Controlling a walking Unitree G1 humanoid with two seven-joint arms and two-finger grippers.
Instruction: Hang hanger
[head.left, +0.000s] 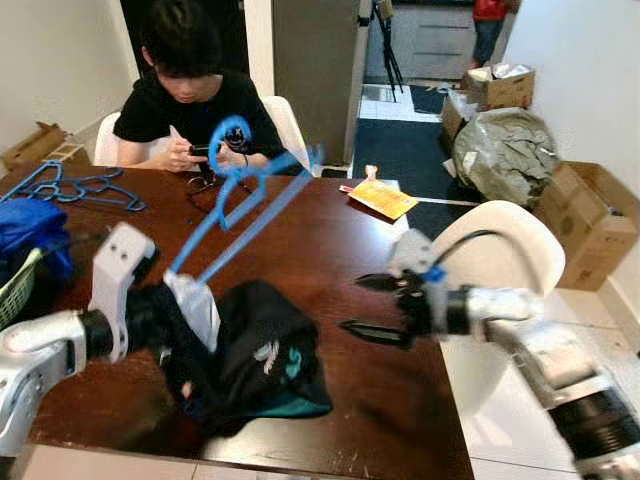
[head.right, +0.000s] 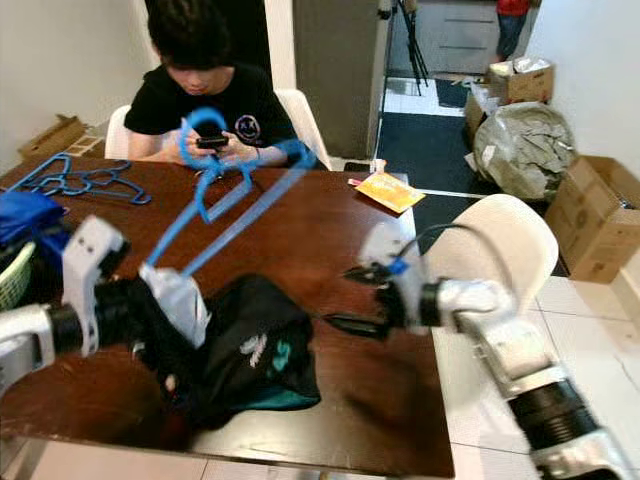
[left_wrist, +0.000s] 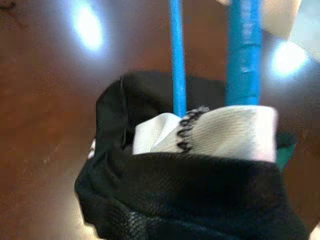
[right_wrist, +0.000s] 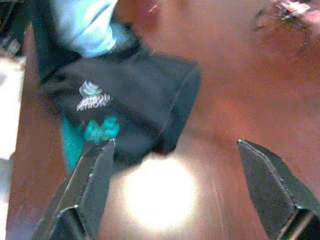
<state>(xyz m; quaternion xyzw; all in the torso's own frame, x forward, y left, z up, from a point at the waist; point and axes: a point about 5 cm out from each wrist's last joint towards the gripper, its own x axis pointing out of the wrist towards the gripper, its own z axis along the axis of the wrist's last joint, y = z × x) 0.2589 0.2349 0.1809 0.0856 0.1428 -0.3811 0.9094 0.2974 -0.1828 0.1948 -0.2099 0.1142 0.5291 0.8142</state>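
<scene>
Hanger half-dressed, shorts bunched low on the table

Your left gripper (head.left: 165, 305) is buried in black mesh shorts (head.left: 255, 360), so you cannot tell how its fingers sit; the thin blue plastic hanger (head.left: 240, 205) rises tilted from the white waistband (left_wrist: 220, 132). Your right gripper (head.left: 385, 305) hovers beside them, fingers spread wide, holding nothing. The slick fabric could slide off the smooth hanger onto the glossy wooden table (head.left: 330, 250) if you lift now.
</scene>
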